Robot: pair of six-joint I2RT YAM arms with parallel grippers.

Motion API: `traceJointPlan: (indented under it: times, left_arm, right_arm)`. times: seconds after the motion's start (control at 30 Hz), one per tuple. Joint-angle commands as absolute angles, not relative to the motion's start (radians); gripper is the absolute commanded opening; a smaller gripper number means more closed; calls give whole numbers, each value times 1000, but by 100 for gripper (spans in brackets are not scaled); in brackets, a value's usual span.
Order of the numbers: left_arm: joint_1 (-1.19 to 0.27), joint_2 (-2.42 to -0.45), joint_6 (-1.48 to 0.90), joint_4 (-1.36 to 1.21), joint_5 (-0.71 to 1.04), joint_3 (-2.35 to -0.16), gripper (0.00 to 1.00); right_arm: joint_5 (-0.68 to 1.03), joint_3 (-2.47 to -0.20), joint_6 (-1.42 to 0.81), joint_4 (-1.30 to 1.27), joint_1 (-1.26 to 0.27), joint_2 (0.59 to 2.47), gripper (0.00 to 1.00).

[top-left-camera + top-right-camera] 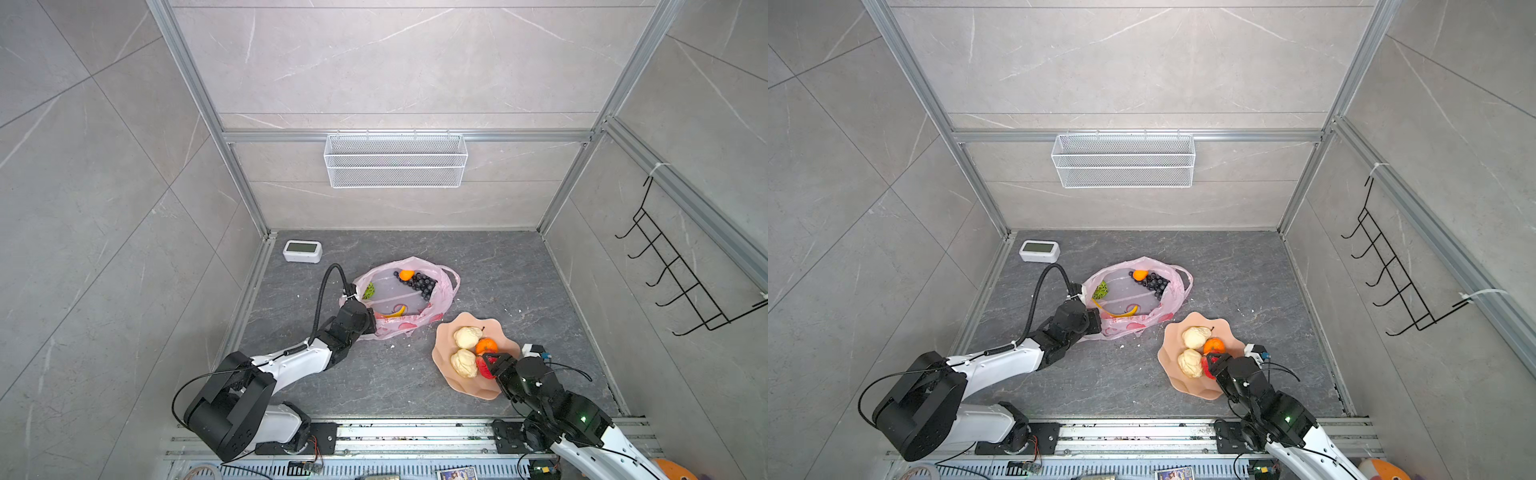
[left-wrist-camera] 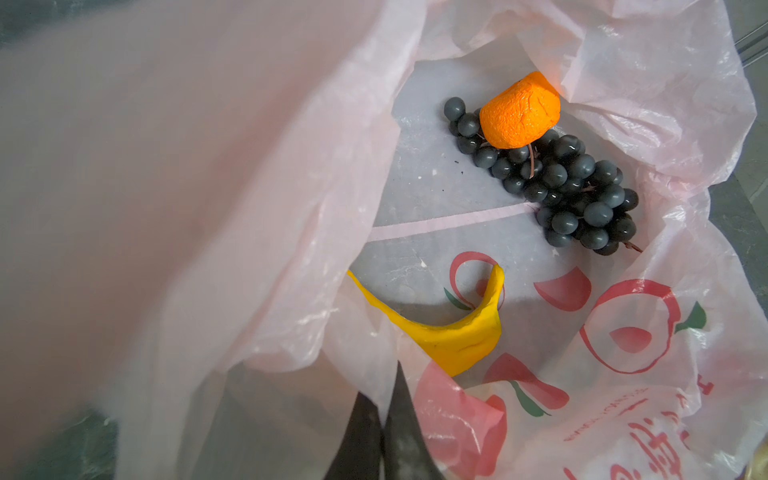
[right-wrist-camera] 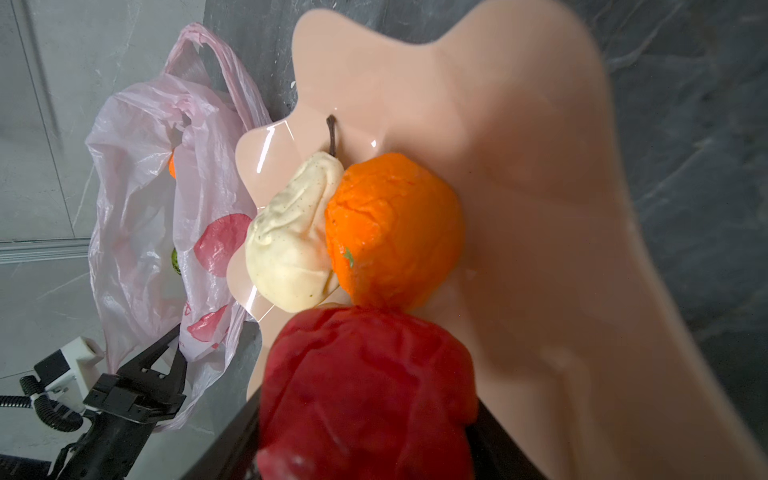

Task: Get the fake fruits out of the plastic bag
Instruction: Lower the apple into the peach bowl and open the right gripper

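Right gripper (image 1: 492,365) holds the apple (image 1: 481,367) over the dish (image 1: 478,388); left gripper (image 2: 383,419) pinches the bag (image 1: 444,286); grapes (image 1: 422,284), orange (image 1: 407,274), banana (image 1: 395,312), green ball (image 1: 368,291) left inside.

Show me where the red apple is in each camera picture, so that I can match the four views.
In a top view: red apple over the pink dish, just nearer than the orange.
In a top view: the same spot, beside the same orange.
Left wrist: not in it.
Right wrist: large, closest to the camera, against the orange.
Shared landmark: the plastic bag, in all four.
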State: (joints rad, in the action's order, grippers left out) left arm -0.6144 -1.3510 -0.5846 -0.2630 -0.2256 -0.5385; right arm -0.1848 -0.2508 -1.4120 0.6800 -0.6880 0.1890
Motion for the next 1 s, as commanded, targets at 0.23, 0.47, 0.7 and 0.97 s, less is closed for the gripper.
traceJointPlan:
  times: [0.23,0.47,0.7,0.97]
  left_arm:
    - [-610,-1359,-589,-293,-224,-571,5]
    - [-610,-1359,-589,-293,-224,-571,6]
    - [-610,-1358,-589,-293,-225,-571,5]
    - [-609,-1355,-587,-291,-227,-570,6]
  right_arm:
    - [-188,-247,-1451,726,-692,209,72]
    - [-223,-314,-1432,799,-691,253,79]
    - [-245,-381,-1407,843,-691,318,83]
    - [-289,-453,-1421,947,-691,378,84]
